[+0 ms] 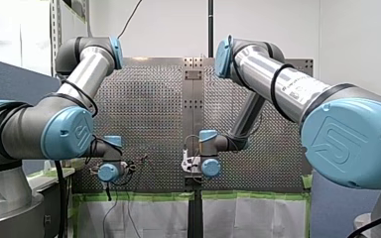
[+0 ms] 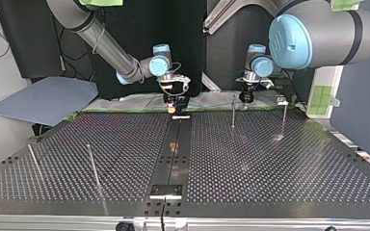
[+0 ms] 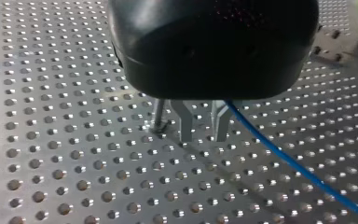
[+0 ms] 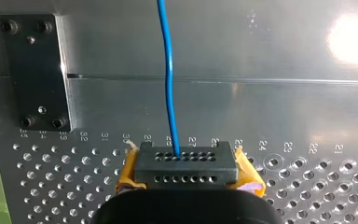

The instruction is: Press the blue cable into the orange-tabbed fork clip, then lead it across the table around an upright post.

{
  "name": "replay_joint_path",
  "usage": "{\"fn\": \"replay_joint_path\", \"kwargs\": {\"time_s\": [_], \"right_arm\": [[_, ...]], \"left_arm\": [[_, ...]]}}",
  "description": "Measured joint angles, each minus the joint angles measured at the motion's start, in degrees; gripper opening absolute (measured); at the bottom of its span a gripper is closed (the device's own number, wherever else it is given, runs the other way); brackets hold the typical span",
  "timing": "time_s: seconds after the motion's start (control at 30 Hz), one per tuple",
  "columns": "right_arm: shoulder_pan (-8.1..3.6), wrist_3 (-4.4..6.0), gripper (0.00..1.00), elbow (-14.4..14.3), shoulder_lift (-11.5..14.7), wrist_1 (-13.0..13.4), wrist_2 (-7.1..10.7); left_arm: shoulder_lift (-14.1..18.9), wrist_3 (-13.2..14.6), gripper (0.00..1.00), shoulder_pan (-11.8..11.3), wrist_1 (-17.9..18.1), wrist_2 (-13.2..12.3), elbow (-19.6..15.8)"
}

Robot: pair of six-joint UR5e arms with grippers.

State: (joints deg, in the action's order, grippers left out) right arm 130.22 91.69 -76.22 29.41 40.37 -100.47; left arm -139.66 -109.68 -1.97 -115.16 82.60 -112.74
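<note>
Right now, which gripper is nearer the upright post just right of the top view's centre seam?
Left. My left gripper stands just beside the post; my right gripper hangs apart, over the seam.

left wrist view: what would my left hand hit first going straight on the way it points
Probably the perforated metal table, just beyond my left hand, though depth is unclear. The thin upright metal post and the blue cable sit to either side, off that line.
</note>
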Motion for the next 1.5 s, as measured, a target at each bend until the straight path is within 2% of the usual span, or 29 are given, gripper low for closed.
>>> {"fn": "replay_joint_path", "kwargs": {"time_s": [0.03, 0.07, 0.27, 0.43, 0.67, 1.03, 1.2, 1.5], "right_arm": [[0.03, 0.00, 0.00, 0.0, 0.0, 0.0, 0.00], [0.04, 0.00, 0.00, 0.0, 0.0, 0.0, 0.00], [0.28, -0.05, 0.00, 0.0, 0.0, -0.1, 0.05], [0.35, -0.13, 0.00, 0.0, 0.0, -0.6, 0.08], [0.41, -0.19, 0.00, 0.0, 0.0, -1.1, 0.09], [0.43, -0.32, 0.00, 0.0, 0.0, -1.4, 0.08], [0.43, -0.35, 0.00, 0.0, 0.0, -1.5, 0.15], [0.43, -0.35, 0.00, 0.0, 0.0, -1.4, 0.17]], "left_arm": [[0.0, 0.4, 0.92, -0.1, -0.4, -0.2, 0.0], [0.0, 0.9, 1.00, -0.2, -0.8, -0.4, 0.0], [0.0, 3.6, 1.00, -0.8, -3.7, -0.1, 0.0], [0.0, 4.9, 1.00, -1.1, -5.7, -1.0, 0.0], [0.1, 6.9, 1.00, -2.0, -7.8, -3.8, -1.0], [0.6, 8.8, 1.00, -3.5, -3.6, -8.9, -5.8], [2.5, 9.1, 1.00, -3.9, -0.6, -11.7, -8.6], [7.0, 9.0, 1.00, -3.7, 2.5, -12.5, -13.1]]}}
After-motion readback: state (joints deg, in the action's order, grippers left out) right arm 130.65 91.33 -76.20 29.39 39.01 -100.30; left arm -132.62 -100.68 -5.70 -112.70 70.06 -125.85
